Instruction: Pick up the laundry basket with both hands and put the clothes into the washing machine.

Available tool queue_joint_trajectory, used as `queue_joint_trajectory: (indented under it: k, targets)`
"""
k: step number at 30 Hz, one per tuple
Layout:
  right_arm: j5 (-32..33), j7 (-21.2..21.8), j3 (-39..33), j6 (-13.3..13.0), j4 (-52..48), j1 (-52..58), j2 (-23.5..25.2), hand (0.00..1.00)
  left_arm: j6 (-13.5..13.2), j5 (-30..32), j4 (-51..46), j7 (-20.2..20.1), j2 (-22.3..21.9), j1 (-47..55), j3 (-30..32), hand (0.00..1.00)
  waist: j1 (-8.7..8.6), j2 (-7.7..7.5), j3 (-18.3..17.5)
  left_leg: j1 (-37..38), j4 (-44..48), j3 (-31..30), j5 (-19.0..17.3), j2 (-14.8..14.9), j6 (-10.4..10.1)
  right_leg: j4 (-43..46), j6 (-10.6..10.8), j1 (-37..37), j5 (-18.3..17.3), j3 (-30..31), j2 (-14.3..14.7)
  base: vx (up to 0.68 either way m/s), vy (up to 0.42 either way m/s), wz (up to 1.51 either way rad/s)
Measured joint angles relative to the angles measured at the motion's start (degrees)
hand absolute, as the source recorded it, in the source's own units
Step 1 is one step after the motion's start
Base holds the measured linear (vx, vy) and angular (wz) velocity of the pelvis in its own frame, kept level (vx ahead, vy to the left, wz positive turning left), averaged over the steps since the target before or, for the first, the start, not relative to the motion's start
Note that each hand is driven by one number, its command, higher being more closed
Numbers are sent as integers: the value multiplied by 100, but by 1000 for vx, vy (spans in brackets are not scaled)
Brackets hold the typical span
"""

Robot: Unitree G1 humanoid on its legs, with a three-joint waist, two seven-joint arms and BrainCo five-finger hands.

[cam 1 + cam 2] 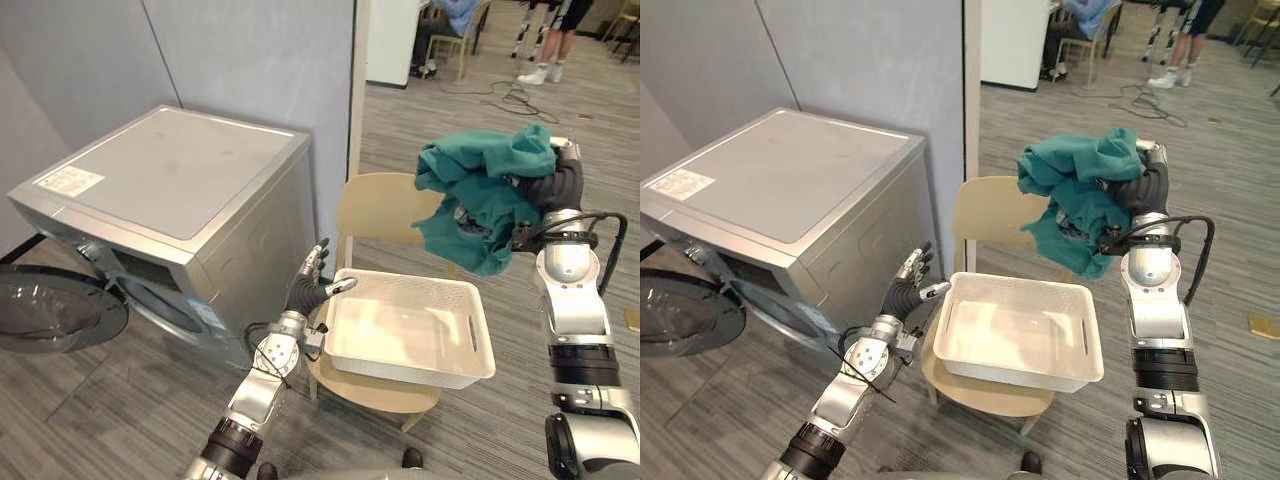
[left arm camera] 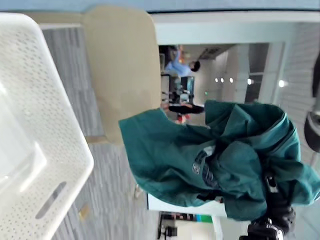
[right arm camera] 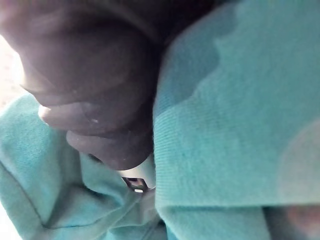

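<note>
A bunched teal garment (image 1: 478, 200) hangs in the air above the right back corner of the white perforated laundry basket (image 1: 410, 372). My right hand (image 1: 560, 186) is shut on it, raised at chest height, the cloth draped over the hand (image 3: 225, 125). The basket sits on a pale wooden chair (image 1: 380, 205) and looks empty. My left hand (image 1: 308, 288) is open, fingers straight and spread, at the basket's left rim, its thumb by the back left corner. The left wrist view shows the garment (image 2: 215, 160) past the basket's rim (image 2: 55, 150).
A silver washing machine (image 1: 170, 180) stands to the left of the chair, its round door (image 1: 55, 310) swung open low at the far left. A grey partition (image 1: 250, 60) rises behind. People (image 1: 445, 25) sit and stand far back on the right.
</note>
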Motion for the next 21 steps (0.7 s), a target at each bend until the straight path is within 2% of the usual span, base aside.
queue_joint_trajectory:
  k: [3, 6, 9, 15, 21]
  targets:
    - [44, -2, 159, -24, -34, -332, -4, 100, -46, -36, 257, -10, -38, -503, -394, 0, -19, -1, -1, 68, -3, 107, -20, 2, -24, -74, -45, 0, 73, 124, 26, -42, 0, -21]
    - [54, -5, 345, -59, -217, -567, -5, 100, -71, -1, 985, 25, -205, -1121, -732, 0, -64, 0, -1, 80, -8, 118, -19, 13, -25, -77, -45, -19, 97, 176, 47, -33, 0, -7]
    - [195, -6, 584, -189, -221, -833, -3, 100, -61, 292, 1533, 128, -368, -1559, -909, 0, -109, -6, -5, 83, -14, 183, -19, 11, -25, -75, -49, -71, 105, 248, 54, -17, 5, -11]
    - [403, -3, 918, -272, -467, -946, 20, 100, -41, 860, 2124, 436, -431, -2401, -1032, 0, -201, -25, -17, 80, -11, 318, -31, 9, -41, -75, -27, -177, 147, 379, 74, 8, 9, -11]
    - [488, 9, 1109, -274, -625, -1038, 260, 100, -42, 965, 2173, 685, -509, -3052, -1056, 0, -311, -43, -28, 93, -8, 388, -23, 8, -26, -91, -69, -208, 189, 442, 88, 6, 4, -6]
